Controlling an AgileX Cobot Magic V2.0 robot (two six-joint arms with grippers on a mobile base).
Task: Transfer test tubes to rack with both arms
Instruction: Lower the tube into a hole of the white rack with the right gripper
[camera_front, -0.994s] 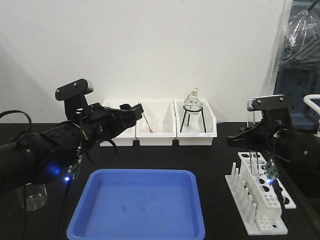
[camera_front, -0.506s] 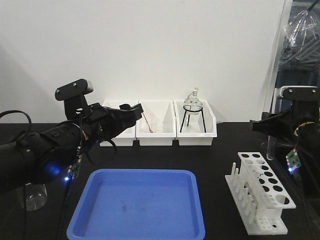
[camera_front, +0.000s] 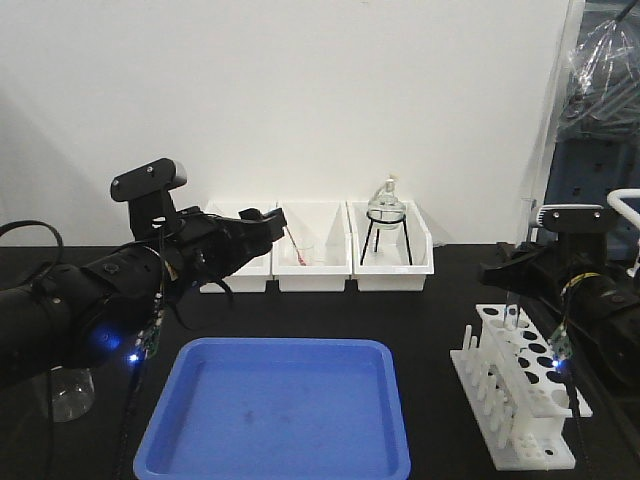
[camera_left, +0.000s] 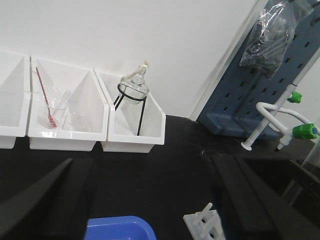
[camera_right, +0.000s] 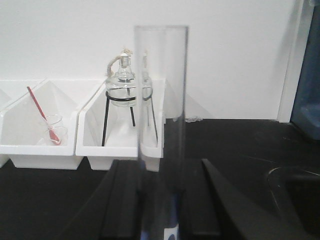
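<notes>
A test tube (camera_right: 161, 100) is gripped upright by the right claw (camera_right: 161, 165) at the rack's (camera_front: 520, 390) far end. The left claw (camera_left: 145, 167) is held open.

Clear tube (camera_right: 160, 125) upright at wht rack (camera_front: 527, 428)

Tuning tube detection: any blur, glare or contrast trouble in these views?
Front view: even light, sharp, but black arms merge with the black table. Right wrist: the test tube is near-transparent, warping the bin behind. Left wrist: left gripper dark, soft-edged.
</notes>
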